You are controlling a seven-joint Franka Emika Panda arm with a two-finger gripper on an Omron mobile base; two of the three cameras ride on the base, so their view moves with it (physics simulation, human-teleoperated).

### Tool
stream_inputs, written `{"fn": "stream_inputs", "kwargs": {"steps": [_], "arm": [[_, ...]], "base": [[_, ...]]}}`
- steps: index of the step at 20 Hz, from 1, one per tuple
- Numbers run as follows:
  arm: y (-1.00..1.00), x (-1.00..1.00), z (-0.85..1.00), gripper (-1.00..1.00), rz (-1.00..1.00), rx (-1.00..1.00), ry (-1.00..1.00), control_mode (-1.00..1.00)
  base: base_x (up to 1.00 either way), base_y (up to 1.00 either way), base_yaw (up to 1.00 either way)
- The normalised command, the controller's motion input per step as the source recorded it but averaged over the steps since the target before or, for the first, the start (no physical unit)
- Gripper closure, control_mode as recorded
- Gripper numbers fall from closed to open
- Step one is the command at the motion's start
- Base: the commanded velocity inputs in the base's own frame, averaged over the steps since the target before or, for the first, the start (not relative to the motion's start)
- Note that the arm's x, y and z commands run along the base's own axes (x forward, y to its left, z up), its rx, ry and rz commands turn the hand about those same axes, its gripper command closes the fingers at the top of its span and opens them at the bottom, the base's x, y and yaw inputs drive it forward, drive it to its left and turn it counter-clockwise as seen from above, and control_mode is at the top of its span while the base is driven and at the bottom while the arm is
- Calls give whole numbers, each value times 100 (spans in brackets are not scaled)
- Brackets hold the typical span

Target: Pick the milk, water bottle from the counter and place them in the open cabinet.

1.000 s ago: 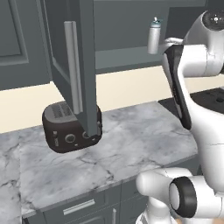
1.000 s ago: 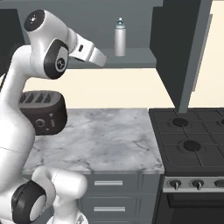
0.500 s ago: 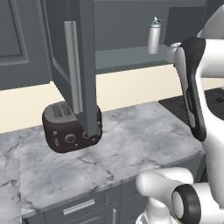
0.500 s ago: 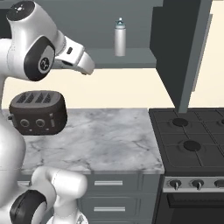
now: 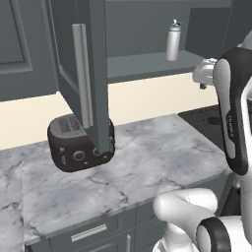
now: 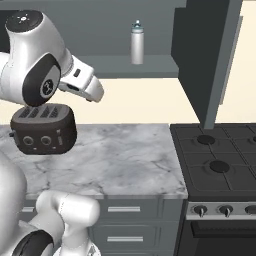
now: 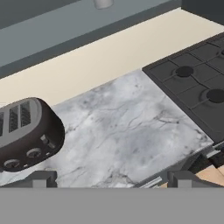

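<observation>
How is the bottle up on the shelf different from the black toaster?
The water bottle is slim, tall and light grey with a teal cap; the toaster is wide, squat and black. The water bottle stands up in the open cabinet; the toaster sits lower, on the marble worktop. The toaster has slots and knobs; the water bottle is plain.

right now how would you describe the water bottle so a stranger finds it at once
Look at the open dark grey wall cabinet above the marble worktop. On its plain grey shelf stands a slim light grey cylindrical bottle with a teal cap, upright and alone there, unlike the squat black toaster below.
</observation>
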Motion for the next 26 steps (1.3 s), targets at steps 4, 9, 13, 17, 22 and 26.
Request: {"fn": "stream_inputs", "kwargs": {"steps": [4,9,13,17,22,26], "arm": [[22,-43,-36,-100,7,0,0,-100],[15,-39,-18,-100,4,0,-1,-100],[7,-27,-14,-100,1,0,-2,-100],[4,-17,-14,-100,0,0,-2,-100],[3,-9,-12,-100,0,0,0,-100],[6,-11,-24,-100,0,0,0,-100]], "base": [[0,0,0],[0,0,0],[0,0,0],[0,0,0],[0,0,0],[0,0,0]]}}
